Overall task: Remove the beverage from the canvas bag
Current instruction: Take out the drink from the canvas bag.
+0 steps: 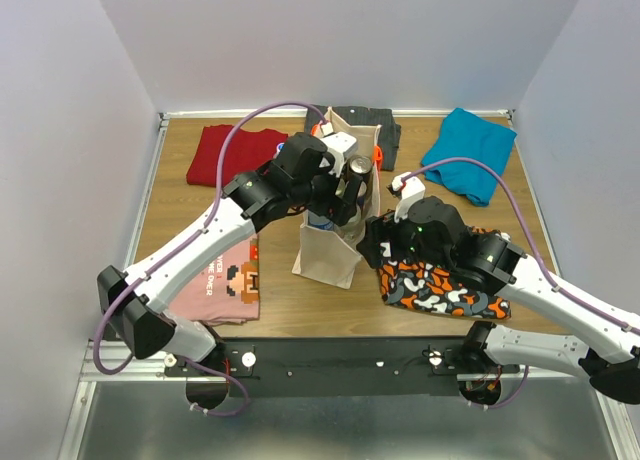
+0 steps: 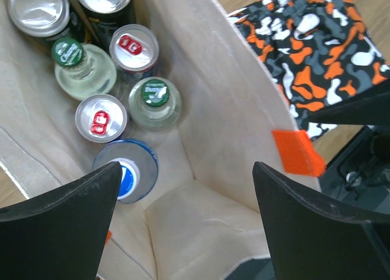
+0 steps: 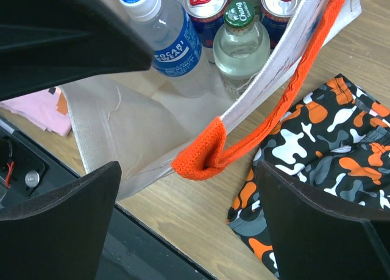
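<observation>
My left gripper (image 2: pixel 186 167) hangs over the mouth of the canvas bag (image 2: pixel 225 97), jaws wide apart, nothing btw them. Just under my left finger stands the blue-cap bottle (image 2: pixel 125 170). Beyond it are red-tab cans (image 2: pixel 100 117), green-cap bottles (image 2: pixel 155 94) and more cans at the far wall. The remaining drinks are upright inside the bag, packed close; one is already out.

My right gripper (image 3: pixel 189 165) is also wide apart and holds nothing. It is at the bag's rim, w/ the orange handle (image 3: pixel 201 155) btw its fingers. The bag stands on the table (image 1: pixel 280 305), just beside the camo cloth (image 3: pixel 317 146).

I judge the blue-cap bottle the best pick: it is nearest and has free room on one side. I should shift the left gripper until the cap is centred, go straight down and close below the cap, then lift vertical. The cloth wall is soft, so the bag may rise w/ the bottle. The right gripper could pinch the rim or handle first to hold it down.
</observation>
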Controlling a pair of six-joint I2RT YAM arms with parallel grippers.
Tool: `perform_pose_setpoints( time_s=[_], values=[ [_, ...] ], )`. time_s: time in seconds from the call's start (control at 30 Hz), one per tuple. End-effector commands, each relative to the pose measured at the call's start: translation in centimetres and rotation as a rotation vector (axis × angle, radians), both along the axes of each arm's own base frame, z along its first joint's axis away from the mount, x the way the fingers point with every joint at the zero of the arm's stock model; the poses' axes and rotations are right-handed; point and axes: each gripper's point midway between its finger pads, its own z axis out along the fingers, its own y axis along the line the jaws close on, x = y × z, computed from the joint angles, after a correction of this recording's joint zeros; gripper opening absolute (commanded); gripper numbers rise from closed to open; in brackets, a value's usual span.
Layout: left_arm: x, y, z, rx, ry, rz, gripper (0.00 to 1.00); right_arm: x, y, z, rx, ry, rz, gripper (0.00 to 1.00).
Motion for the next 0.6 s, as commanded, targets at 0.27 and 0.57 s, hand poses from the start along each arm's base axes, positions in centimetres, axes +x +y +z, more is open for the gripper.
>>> perform_pose_setpoints(
  time_s=[0.27, 0.57],
  values=[
    [2.4, 2.3, -3.5, 0.153, -0.001, 0.169, 0.94, 0.1, -0.9, -0.4, -0.054, -0.004, -0.028, 1.0],
    [2.4, 3.8, -5.0, 0.223, 0.001, 0.208, 0.94, 0.4, -0.9, -0.7, -0.068, -0.003, -0.034, 1.0]
  ],
)
